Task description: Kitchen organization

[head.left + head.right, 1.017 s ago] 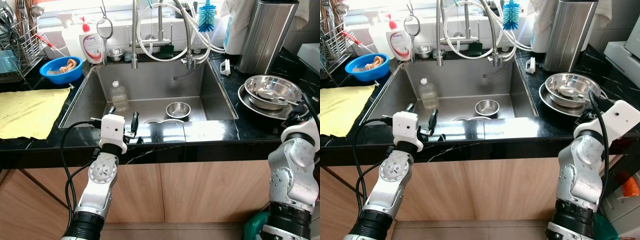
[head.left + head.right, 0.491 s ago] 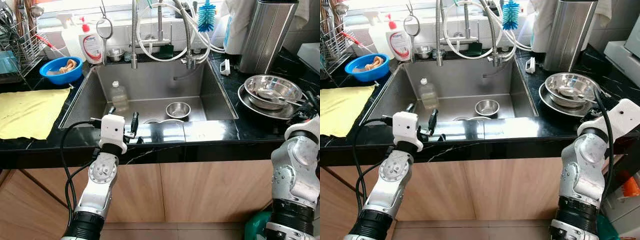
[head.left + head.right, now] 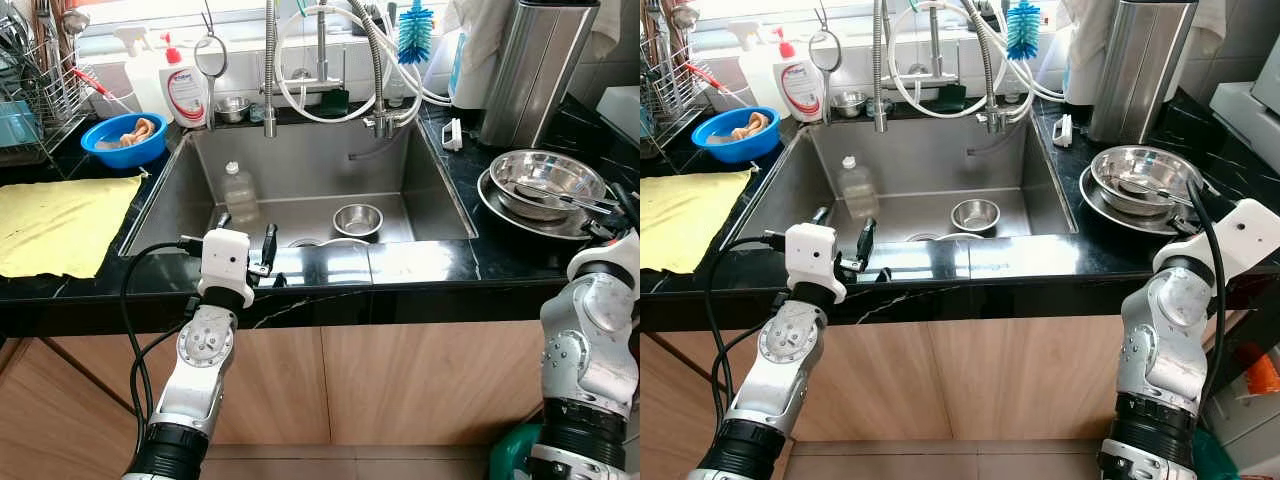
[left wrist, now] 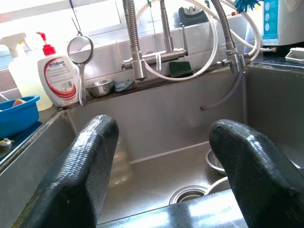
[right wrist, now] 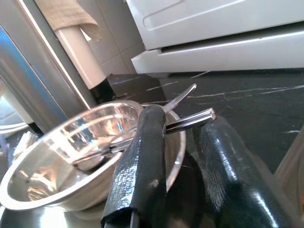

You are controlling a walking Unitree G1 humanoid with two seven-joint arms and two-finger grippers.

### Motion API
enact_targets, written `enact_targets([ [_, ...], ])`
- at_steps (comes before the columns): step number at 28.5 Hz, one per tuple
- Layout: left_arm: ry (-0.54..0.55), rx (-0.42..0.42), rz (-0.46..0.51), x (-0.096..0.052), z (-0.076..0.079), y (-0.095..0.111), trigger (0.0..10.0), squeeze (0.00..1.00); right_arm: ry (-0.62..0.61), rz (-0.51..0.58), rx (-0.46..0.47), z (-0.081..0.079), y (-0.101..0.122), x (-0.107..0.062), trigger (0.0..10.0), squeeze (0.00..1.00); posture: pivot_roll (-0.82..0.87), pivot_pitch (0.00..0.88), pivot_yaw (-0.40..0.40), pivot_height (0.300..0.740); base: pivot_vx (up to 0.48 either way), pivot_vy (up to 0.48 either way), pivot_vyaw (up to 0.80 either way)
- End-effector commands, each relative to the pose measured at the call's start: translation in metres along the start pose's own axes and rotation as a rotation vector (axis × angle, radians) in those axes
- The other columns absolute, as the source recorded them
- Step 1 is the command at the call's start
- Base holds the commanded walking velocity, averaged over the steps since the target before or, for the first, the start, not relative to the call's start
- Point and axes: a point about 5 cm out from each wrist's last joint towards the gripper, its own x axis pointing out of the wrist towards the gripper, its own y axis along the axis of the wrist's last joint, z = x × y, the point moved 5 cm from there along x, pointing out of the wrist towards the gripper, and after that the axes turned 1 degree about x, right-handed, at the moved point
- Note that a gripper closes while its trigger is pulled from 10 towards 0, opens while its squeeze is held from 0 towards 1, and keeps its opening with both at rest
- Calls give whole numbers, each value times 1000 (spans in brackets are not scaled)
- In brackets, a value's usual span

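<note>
robot stands square to the sink [image 3: 180, 190], set in a black stone table [image 3: 420, 262].

left claw [image 4: 161, 156] rests on the front lip of the sink, fingers [image 4: 80, 175] wide apart, nothing between them; aimed into the basin, probably to reach what sits there: a clear plastic bottle [image 3: 238, 190] by the left wall and a small steel bowl [image 3: 357, 219] near the drain.

right claw [image 5: 183, 152] is at the near rim of the large steel bowl [image 5: 71, 156], which sits on a plate [image 3: 500, 212] on the right table. fingers slightly apart, straddling the utensil handles [image 5: 192, 119] that stick out over the rim; no grip visible. judged: lining up to take a utensil.

yellow cloth [image 3: 55, 222] lies flat on the left, perhaps for drying.
</note>
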Motion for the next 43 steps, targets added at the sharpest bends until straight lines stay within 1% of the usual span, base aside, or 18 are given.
enact_targets([
  [1,3,10,-17,1,-3,-3,10000,0,21,-12,21,-10,-1,-1,0,0,-121,0,97,740,0,0,0],
  [2,3,9,-16,1,-3,-2,10000,0,29,-15,26,-12,-2,-2,0,0,-121,0,97,740,0,0,0],
  [9,4,9,-17,1,-3,-3,10000,0,40,-19,29,-14,-2,-1,0,0,-122,0,96,740,0,0,0],
  [12,3,9,-17,1,-3,-3,10000,0,56,-20,35,-17,-2,-2,0,0,-120,0,95,740,0,0,0],
  [13,4,10,-16,1,-3,-3,10000,0,83,-22,42,-22,-2,-3,0,0,-120,0,95,740,0,0,0],
  [17,5,10,-15,1,-4,-2,10000,0,138,-1,53,-34,3,-5,0,0,-121,0,97,740,0,0,0],
  [18,5,10,-15,1,-4,-2,10000,0,180,30,45,-42,9,-7,3529,0,-120,0,97,740,0,0,0],
  [20,5,10,-15,1,-4,-2,10000,0,209,53,35,-48,13,-9,3529,0,-120,0,97,740,0,0,0],
  [21,5,11,-15,1,-4,-2,10000,0,237,83,30,-54,18,-11,10000,0,-120,0,97,740,0,0,0],
  [24,4,10,-14,2,-3,-2,10000,0,280,120,8,-63,26,-15,10000,0,-122,0,96,740,0,0,0],
  [28,6,10,-14,2,-4,-2,10000,0,329,140,-5,-73,29,-19,10000,0,-122,0,95,740,0,0,0],
  [30,7,9,-14,1,-4,-2,10000,0,337,148,-5,-75,31,-20,10000,0,-122,0,95,740,0,0,0],
  [33,8,8,-14,1,-4,-2,10000,0,369,182,-28,-80,38,-22,10000,0,-120,0,94,740,0,0,0],
  [35,9,7,-14,1,-3,-3,10000,0,420,239,-67,-90,48,-26,10000,0,-123,0,93,740,0,0,0],
  [38,9,6,-14,1,-3,-3,10000,0,464,283,-94,-97,56,-29,10000,0,-125,0,92,740,0,0,0],
  [39,10,5,-13,1,-3,-3,10000,0,497,302,-115,-102,59,-32,10000,0,-125,0,92,740,0,0,0],
  [41,9,5,-14,1,-3,-3,10000,0,556,315,-128,-111,60,-36,10000,0,-124,0,92,740,0,0,0],
  [43,9,5,-14,1,-3,-3,10000,0,677,287,-104,-126,56,-44,10000,0,-127,0,93,740,0,0,0],
])
